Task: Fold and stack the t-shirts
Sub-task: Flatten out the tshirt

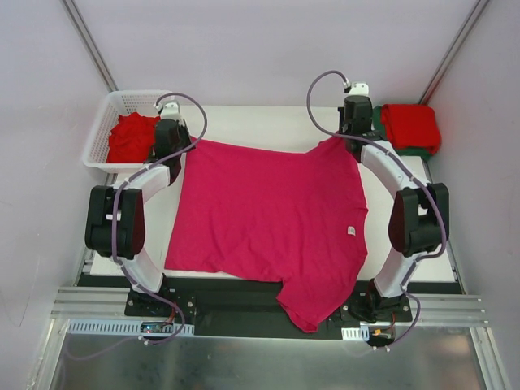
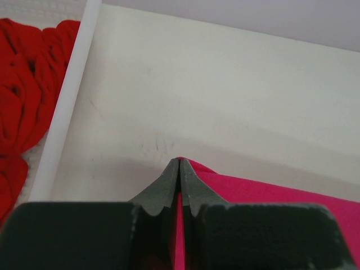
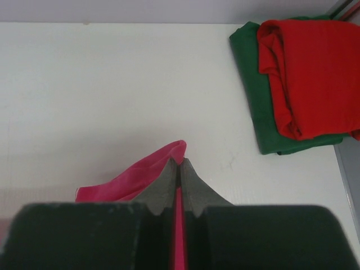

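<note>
Pink shirt (image 1: 268, 219) is spread out over the table (image 1: 260, 118), its far edge held up, with one sleeve hanging over the near edge. Your left gripper (image 2: 179, 162) is pinched fully closed on the far hem corner. Your right gripper (image 3: 180, 163) is likewise closed tight on the far sleeve tip. Holding both ends of the far edge probably keeps the cloth taut and square, ready to lay that edge down and spread the shirt.

Basket (image 1: 99, 122), far left: one crumpled red shirt (image 1: 132, 136), unfolded. Far right, loose on the table: folded red shirt (image 3: 312, 73) lying on the green shirt (image 3: 253, 84). That looks like your stack.
</note>
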`<state>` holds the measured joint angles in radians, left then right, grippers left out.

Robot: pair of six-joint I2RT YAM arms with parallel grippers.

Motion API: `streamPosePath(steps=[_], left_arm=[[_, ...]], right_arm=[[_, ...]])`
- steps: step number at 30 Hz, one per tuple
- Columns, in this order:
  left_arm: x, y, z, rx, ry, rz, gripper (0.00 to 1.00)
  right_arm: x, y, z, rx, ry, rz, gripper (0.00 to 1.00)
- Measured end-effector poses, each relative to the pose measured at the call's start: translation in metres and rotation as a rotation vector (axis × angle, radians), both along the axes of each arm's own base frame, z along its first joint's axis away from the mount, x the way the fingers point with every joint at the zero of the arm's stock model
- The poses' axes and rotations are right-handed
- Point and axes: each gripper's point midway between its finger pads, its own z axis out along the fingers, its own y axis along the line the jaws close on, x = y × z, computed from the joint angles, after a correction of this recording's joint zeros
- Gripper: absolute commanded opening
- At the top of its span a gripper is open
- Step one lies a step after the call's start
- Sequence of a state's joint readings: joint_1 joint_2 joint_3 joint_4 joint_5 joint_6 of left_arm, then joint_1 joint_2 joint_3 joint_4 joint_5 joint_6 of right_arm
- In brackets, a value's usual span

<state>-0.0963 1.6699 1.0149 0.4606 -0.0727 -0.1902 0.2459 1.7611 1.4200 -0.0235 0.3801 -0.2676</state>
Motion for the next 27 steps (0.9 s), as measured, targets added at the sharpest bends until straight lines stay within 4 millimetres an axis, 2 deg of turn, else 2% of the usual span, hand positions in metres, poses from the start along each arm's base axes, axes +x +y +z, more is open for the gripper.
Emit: streamPosePath(steps=[5,14,26,27], left_arm=[[0.029,-0.002,-0.004,0.026,-0.005,-0.010,0.00],[0.054,-0.002,-0.023,0.074,0.018,-0.027,0.00],[0.085,-0.002,-0.039,0.127,0.031,-0.041,0.00],[0.088,-0.002,-0.040,0.131,0.032,-0.039,0.00]], right_arm=[[0.026,-0.001,-0.010,-0.018,0.000,-0.010,0.01],[0.053,-0.006,-0.031,-0.049,0.025,-0.017,0.01],[0.083,-0.008,-0.041,-0.076,0.022,-0.017,0.01],[0.085,-0.008,-0.043,-0.078,0.023,-0.017,0.09]])
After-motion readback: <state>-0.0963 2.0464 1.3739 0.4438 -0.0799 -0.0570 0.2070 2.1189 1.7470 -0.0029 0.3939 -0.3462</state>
